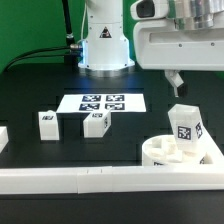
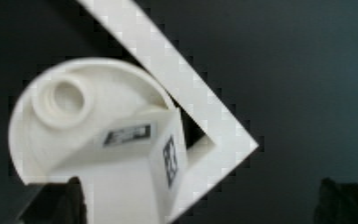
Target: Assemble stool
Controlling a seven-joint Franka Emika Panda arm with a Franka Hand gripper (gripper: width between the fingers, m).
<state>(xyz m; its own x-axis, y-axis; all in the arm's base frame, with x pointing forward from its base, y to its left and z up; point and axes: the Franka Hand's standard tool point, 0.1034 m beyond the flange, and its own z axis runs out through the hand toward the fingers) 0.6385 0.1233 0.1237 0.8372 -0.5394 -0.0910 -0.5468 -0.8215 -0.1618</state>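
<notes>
The stool's round white seat [image 1: 160, 152] lies in the corner of the white rails at the exterior view's lower right. One tagged leg block [image 1: 185, 125] leans in it. Two more leg blocks [image 1: 47, 122] [image 1: 95, 123] stand loose on the black table. My gripper [image 1: 173, 80] hangs above the seated leg, apart from it. In the wrist view the seat [image 2: 60, 105] and its leg [image 2: 144, 150] lie below my open gripper [image 2: 197, 205]. Nothing is between the dark fingers [image 2: 51, 205].
The marker board [image 1: 103, 102] lies in front of the robot's base [image 1: 104, 45]. A long white rail [image 1: 60, 181] runs along the front edge and meets a side rail [image 2: 185, 85] at the corner holding the seat.
</notes>
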